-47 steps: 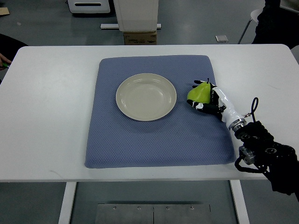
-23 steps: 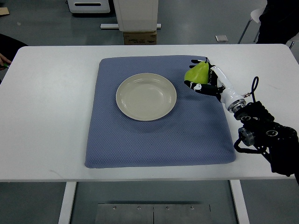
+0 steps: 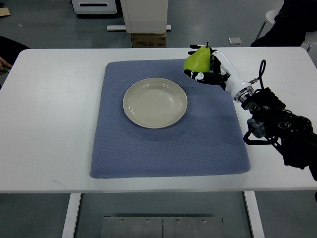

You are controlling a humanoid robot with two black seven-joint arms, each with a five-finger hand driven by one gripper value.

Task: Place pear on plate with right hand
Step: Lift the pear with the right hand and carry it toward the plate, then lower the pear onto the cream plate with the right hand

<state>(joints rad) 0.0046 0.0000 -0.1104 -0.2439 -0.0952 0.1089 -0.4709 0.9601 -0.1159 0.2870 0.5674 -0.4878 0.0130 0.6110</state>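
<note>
Your right hand (image 3: 207,68) grips the pear (image 3: 196,60) and has lifted it higher — the plate (image 3: 155,102) now lies down-left of it, close.

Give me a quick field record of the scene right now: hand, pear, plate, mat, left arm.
right hand: shut on pear, over the mat's far right corner
pear: green, stem up, held off the plate
plate: beige, empty, on the mat, left of the pear
mat: blue, on white table
left arm: not in view
</note>
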